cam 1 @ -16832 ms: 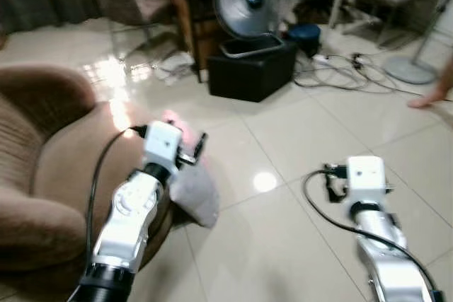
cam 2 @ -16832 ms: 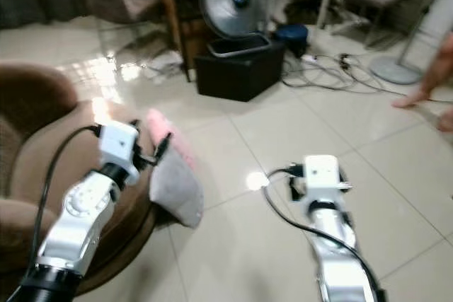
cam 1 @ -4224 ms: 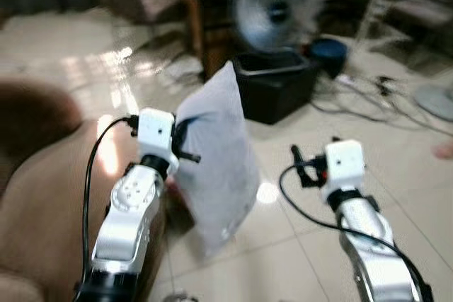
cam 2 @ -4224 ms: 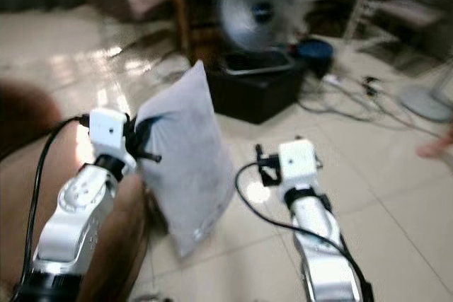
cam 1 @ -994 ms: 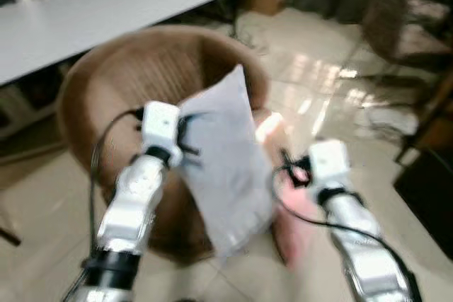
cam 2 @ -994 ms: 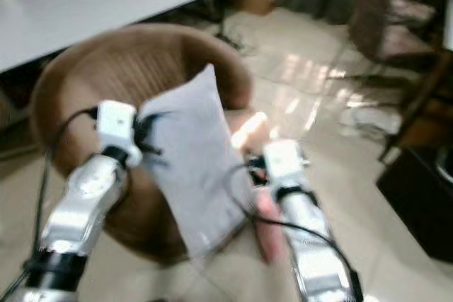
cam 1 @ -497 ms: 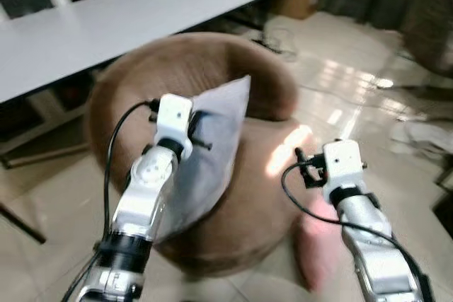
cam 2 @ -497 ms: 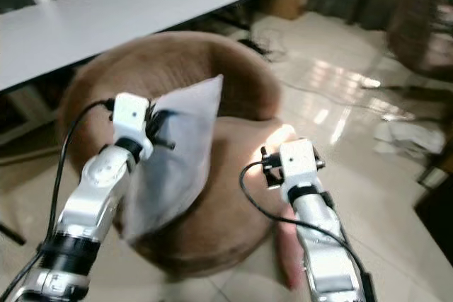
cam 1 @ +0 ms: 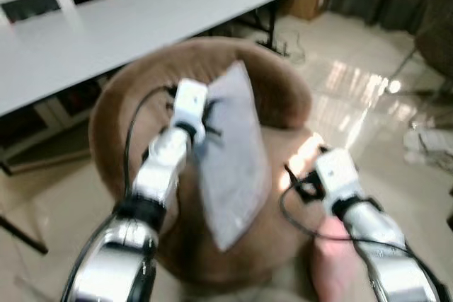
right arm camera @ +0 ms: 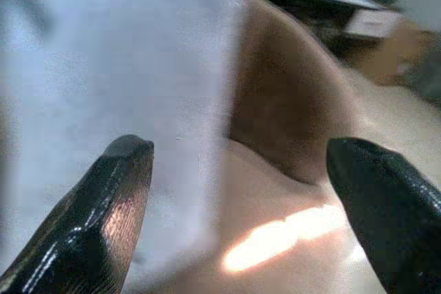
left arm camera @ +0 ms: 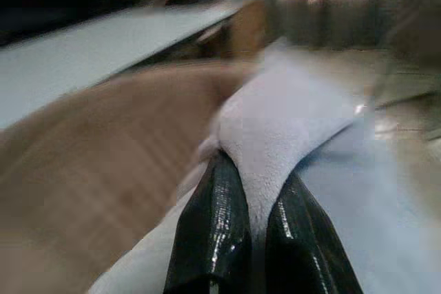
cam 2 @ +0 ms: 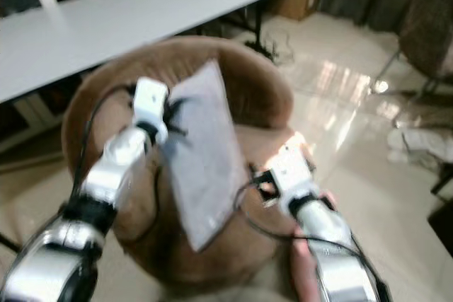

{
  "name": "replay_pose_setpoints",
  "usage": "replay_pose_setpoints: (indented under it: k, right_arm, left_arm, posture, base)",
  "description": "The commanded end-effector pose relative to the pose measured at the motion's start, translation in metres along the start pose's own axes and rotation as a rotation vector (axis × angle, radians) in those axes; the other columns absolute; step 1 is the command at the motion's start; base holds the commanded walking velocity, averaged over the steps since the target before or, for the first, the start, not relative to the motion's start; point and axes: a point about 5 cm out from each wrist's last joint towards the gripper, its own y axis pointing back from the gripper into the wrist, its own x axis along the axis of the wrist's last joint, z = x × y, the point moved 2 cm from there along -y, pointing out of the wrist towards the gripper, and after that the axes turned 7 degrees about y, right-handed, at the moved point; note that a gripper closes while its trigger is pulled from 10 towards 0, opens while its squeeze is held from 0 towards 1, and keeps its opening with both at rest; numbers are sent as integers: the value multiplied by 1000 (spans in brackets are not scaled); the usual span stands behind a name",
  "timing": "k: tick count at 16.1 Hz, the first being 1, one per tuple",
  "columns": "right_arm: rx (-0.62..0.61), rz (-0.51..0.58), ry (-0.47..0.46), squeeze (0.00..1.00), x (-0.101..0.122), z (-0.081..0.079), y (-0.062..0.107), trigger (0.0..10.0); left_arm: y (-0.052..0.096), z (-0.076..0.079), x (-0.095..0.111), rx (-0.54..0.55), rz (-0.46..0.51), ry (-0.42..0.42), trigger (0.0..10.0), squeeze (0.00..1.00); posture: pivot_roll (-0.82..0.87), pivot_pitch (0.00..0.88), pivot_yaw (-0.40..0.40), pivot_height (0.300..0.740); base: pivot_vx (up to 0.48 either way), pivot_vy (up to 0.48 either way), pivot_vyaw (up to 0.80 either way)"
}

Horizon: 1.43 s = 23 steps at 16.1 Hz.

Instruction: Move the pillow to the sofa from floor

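While my left gripper [left arm camera: 256,228] is pinching a corner of the grey pillow [cam 1: 232,153] between pressed fingers, I am holding it hanging over the brown sofa [cam 1: 134,97], just above the seat. I judge this the placing step: next I am lowering and letting go. My right gripper [right arm camera: 234,204] is hovering nearby, fingers spread. No containers.

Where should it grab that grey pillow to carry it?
By an edge near a top corner, as the left hand does: the pillow is flat and soft, so its thin edge pinches easily between the fingers. Held there, it hangs free over the sofa. The right hand is open beside it, probably able to steady the hanging side.
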Motion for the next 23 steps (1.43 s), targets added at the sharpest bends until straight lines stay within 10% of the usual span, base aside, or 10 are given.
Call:
replay_pose_setpoints:
  k: [1,8,13,14,23]
  right_arm:
    - [16,-15,4,0,-3,0,3,10000]
    - [290,-42,12,0,-10,-27,17,10000]
    - [370,-36,16,0,-9,-34,21,10000]
    - [406,-19,-1,0,-7,-37,22,10000]
    - [379,1,3,0,-2,-36,19,10000]
  left_arm:
    - [-3,-2,0,30,5,-11,10000,0]
    - [3,-28,-50,265,-214,-157,10000,0]
    - [7,-50,-47,367,-233,-234,10000,0]
    - [6,-56,-41,366,-220,-234,10000,1000]
    - [-5,-57,-11,358,-82,-212,10000,1000]
  posture:
    - [-83,10,62,740]
    - [-120,50,54,740]
    - [-129,75,43,740]
    - [-127,84,39,740]
    - [-133,86,37,740]
  base:
    - [0,0,0]
    - [0,0,0]
    - [0,0,0]
    - [0,0,0]
    - [0,0,0]
